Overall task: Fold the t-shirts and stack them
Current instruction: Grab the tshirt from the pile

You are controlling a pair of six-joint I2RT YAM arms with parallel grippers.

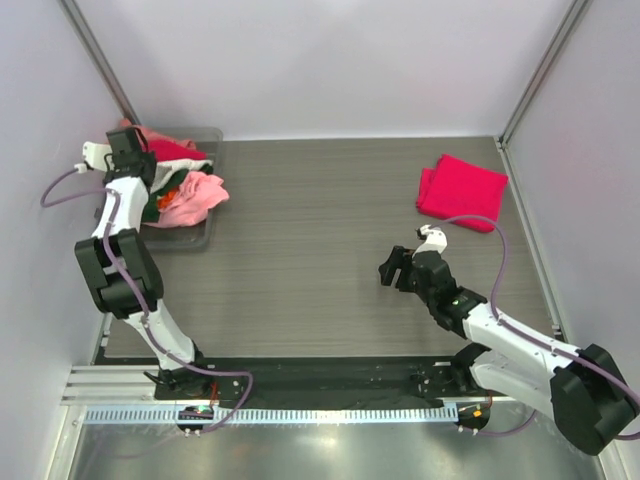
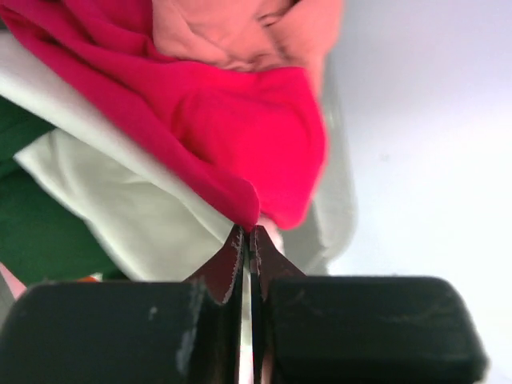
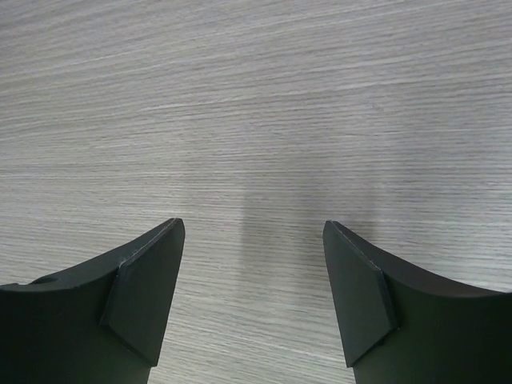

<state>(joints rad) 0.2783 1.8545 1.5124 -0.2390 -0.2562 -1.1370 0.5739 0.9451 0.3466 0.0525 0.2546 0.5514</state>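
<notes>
At the far left corner of the grey wood-grain table [image 1: 320, 220] stands the translucent grey plastic tray [image 1: 211, 150], heaped with crumpled shirts. The left gripper [image 1: 130, 150] reaches down over the tray's left side. In the left wrist view the left gripper [image 2: 250, 238] has its dark fingers [image 2: 220, 268] pressed together, nipping the lowest fold of a crumpled crimson-pink t-shirt [image 2: 240, 120]. That shirt drapes across the top of the heap in the tray [image 2: 340, 192]. Under it lies a cream-white t-shirt with dark green parts [image 2: 144, 208], and a salmon t-shirt [image 2: 232, 32] sits at its upper edge. From above, the crumpled crimson-pink t-shirt [image 1: 180, 152] shows at the back of the tray. A light-pink t-shirt [image 1: 195, 197] spills over the tray's right rim, with a scrap of orange cloth [image 1: 172, 190] just beside it. Well to the right of the tray, towards the near edge of the table, the right gripper [image 1: 397, 268] hovers over bare wood. Its wrist view shows the right gripper [image 3: 252, 226] spread wide, with nothing between its fingers [image 3: 144, 296] but the table [image 3: 256, 96] below. Farthest from the tray, near the table's right edge and level with the tray, a folded crimson-pink t-shirt [image 1: 462, 192] lies flat. It is apart from both grippers.
</notes>
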